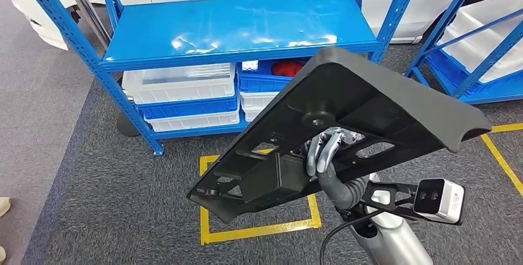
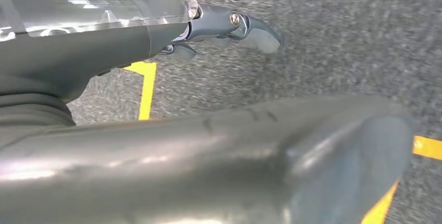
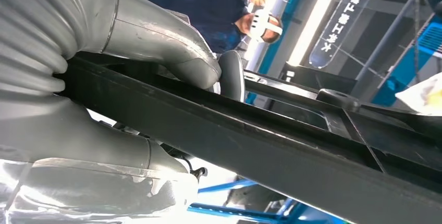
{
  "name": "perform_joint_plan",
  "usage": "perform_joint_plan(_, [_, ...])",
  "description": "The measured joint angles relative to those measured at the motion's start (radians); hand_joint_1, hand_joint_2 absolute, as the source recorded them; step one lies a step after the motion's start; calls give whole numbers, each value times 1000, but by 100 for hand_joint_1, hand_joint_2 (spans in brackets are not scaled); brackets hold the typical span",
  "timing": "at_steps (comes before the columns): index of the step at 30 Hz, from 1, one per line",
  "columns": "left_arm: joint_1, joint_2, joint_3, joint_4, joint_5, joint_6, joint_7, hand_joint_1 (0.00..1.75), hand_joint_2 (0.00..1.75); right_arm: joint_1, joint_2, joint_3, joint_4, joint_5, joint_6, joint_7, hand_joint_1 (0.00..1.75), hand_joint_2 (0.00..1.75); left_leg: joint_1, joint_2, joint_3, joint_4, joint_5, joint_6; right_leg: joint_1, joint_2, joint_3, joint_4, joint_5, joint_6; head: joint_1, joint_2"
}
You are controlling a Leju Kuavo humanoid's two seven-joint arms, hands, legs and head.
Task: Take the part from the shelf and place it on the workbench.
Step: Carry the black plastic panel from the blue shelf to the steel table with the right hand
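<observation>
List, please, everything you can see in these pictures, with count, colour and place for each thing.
Part: one, black, flat and ribbed, held tilted in front of the shelf.
Shelf: one nearest, blue metal, bare top level; bins on the level below.
Second shelf: one, blue, off to the right.
Bins: several, white and blue, stacked on the lower level; one blue bin holds a red thing.
Floor markings: yellow tape lines on the grey carpet.
Person: one, dark blue top, seen past the part in the right wrist view.
Right hand: grey, grips the part from below.
Left hand: grey, hangs over the carpet, holding nothing.
</observation>
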Motion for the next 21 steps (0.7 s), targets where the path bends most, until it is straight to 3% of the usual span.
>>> perform_joint_plan(2, [-3, 2, 0, 0, 1, 1, 0, 0, 0, -2, -5, 0, 6, -9, 6, -2, 175, 175, -4, -2, 110, -151, -5, 13, 3, 0, -14, 3, 18, 8, 0, 0])
perform_joint_plan(3, [-4, 2, 1, -1, 1, 2, 0, 0, 0, -4, -9, 0, 10, -16, 9, -2, 175, 175, -7, -2, 141, -200, -15, 19, 2, -1, -16, 3, 27, 14, 0, 0])
perform_joint_plan(4, [-5, 3, 1, -1, 1, 3, 1, 0, 0, -8, -13, 0, 14, -23, 13, -2, 175, 175, -11, -3, 153, -224, -21, 26, 2, -1, -16, 0, 36, 20, 0, 0])
perform_joint_plan(6, [-4, 3, 4, -1, 0, 4, 2, 0, 0, -15, -23, 1, 23, -36, 14, -2, 175, 175, -9, 0, 140, -229, -2, 39, -1, 0, -20, -2, 45, 32, 0, 0])
perform_joint_plan(7, [-4, 3, 4, -1, -2, 3, 3, 0, 0, -18, -28, 1, 27, -40, 12, -2, 175, 175, -8, 2, 131, -232, 11, 47, -1, 2, -28, 12, 25, 37, 0, 0])
perform_joint_plan(9, [-6, 2, 5, -1, -6, 1, 3, 0, 0, -22, -41, 3, 33, -47, 0, -2, 175, 175, -5, 6, 105, -236, 39, 57, -4, 5, -59, 101, -69, 45, 0, 0])
perform_joint_plan(10, [-6, 2, 5, -1, -8, -1, 3, 0, 0, -23, -48, 5, 35, -51, -6, -2, 175, 175, -5, 6, 88, -235, 52, 59, -5, 6, -77, 169, -123, 48, 0, 0])
perform_joint_plan(11, [-5, 2, 5, -1, -9, -1, 3, 0, 0, -23, -55, 7, 37, -55, -11, -2, 175, 175, -5, 6, 71, -233, 64, 58, -7, 6, -90, 235, -156, 52, 0, 0])
perform_joint_plan(12, [-5, 2, 5, -1, -10, -1, 3, 0, 0, -23, -61, 8, 39, -58, -15, -2, 175, 175, -5, 6, 53, -231, 76, 57, -8, 6, -92, 280, -165, 54, 0, 0])
perform_joint_plan(13, [-4, 2, 5, -1, -11, -1, 3, 0, 0, -23, -66, 10, 41, -59, -17, -2, 175, 175, -5, 6, 36, -227, 86, 55, -9, 6, -78, 293, -152, 56, 0, 0])
perform_joint_plan(14, [-4, 2, 5, -1, -11, -2, 3, 0, 0, -23, -71, 11, 43, -60, -18, -2, 175, 175, -5, 6, 20, -222, 94, 53, -11, 6, -46, 270, -126, 56, 0, 0])
perform_joint_plan(15, [-4, 2, 5, -1, -11, -2, 3, 0, 0, -23, -75, 11, 43, -62, -18, -2, 175, 175, -5, 6, 6, -216, 101, 51, -12, 5, 3, 213, -101, 55, 0, 0])
perform_joint_plan(17, [-4, 2, 5, -1, -12, -2, 3, 0, 0, -24, -83, 11, 44, -66, -17, -3, 175, 175, -7, 5, -15, -202, 112, 42, -10, 6, 103, 71, -100, 47, 0, 0])
perform_joint_plan(18, [-4, 1, 5, -1, -13, -2, 3, 0, 0, -24, -88, 11, 44, -70, -16, -3, 175, 175, -8, 5, -21, -198, 117, 37, -7, 7, 132, 23, -109, 42, 0, 0])
perform_joint_plan(19, [-4, 1, 5, -1, -14, -2, 3, 0, 0, -24, -94, 11, 45, -74, -15, -4, 175, 175, -8, 5, -24, -197, 125, 31, -4, 7, 142, 0, -118, 36, 0, 0])
perform_joint_plan(21, [-3, 1, 5, -1, -17, -2, 3, 0, 0, -19, -105, 9, 46, -78, -6, -5, 175, 175, -7, 4, -30, -196, 134, 20, -5, 5, 132, -6, -107, 22, 0, 0])
